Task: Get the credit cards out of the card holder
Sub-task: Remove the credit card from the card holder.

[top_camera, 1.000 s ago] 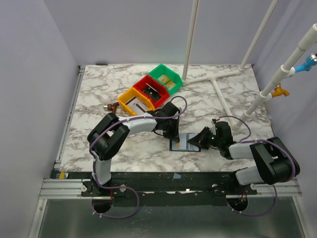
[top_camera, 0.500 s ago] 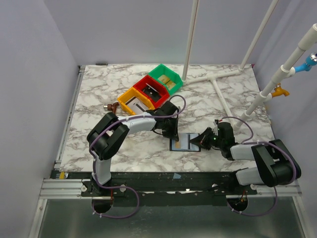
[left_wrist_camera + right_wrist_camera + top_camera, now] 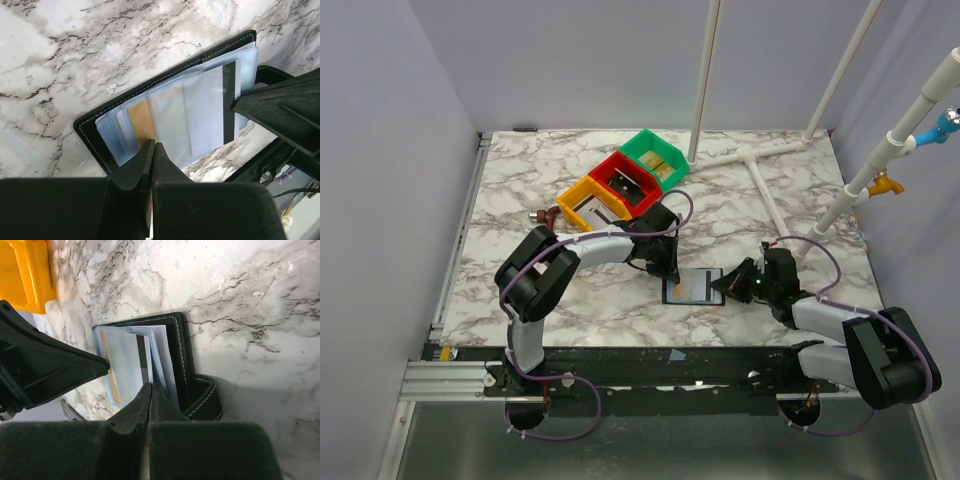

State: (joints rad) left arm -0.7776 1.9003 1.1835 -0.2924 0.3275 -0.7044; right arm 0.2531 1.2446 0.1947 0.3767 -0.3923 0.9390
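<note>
- Left gripper [image 3: 154, 145]: position unchanged over the last second, at the upper-left corner of the holder in the top view. Fingers are shut, with the tips on the lower edge of the tan card [image 3: 141, 120]. Whether the card is pinched cannot be told.
- Holder [image 3: 175, 355]: lies open, flat on the table at frame centre in the top view, and has not shifted. Both cards are still in the clear sleeves.
- Pale card [image 3: 215, 105]: sits at the right of the sleeves, dark stripe showing.
- Right gripper [image 3: 150, 386]: fingers are together, with the tips at the pale card's edge. Its arm has swung toward the lower right and the tip has eased slightly right.
- Judgement: the left appears to be bracing while the right begins a pull. No card is out yet.
</note>
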